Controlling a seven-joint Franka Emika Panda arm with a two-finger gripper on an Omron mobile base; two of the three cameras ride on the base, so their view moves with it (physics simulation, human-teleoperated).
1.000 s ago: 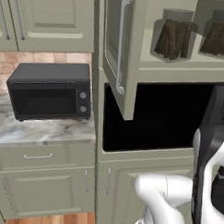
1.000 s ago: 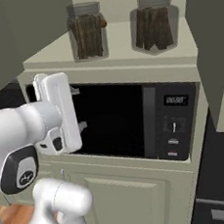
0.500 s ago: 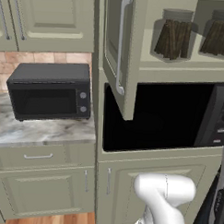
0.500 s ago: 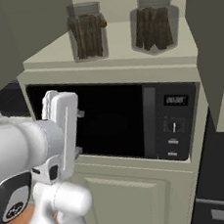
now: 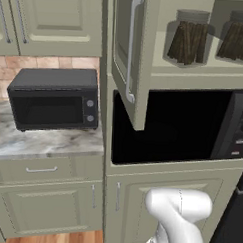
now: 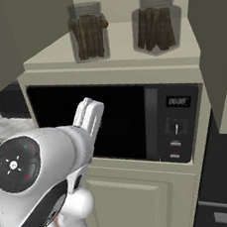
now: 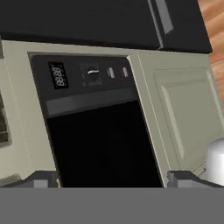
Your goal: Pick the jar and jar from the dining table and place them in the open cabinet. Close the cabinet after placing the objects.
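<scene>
In the left base view a black countertop microwave [image 5: 53, 99] sat on a grey-veined marble counter [image 5: 45, 142] at the far left, with sage-green drawers [image 5: 41, 169] under it. Next to it rose the tall sage-green cabinet [image 5: 183, 71], its raised-panel door [image 5: 130, 54] swung open toward the camera, the long silver bar handle [image 5: 131, 46] running down its edge. On the open shelf stood the two jars, well apart from each other: the left jar [image 5: 188, 37] and the right jar [image 5: 237, 36], both clear glass cylinders with lids, each showing dark brown upright sticks through the glass. From the right base view the same pair stood upright, the left jar [image 6: 89, 31] nearer the shelf's left edge and the right jar [image 6: 156, 25] beside the cabinet's right wall. Directly under the shelf sat a built-in black microwave [image 6: 122, 124] with a small display and knob panel [image 6: 178, 125]. The open door hung out in front of the built-in microwave's left part. The gripper [image 7: 113, 179] had its fingers spread wide, holding nothing, facing the built-in microwave's dark glass
</scene>
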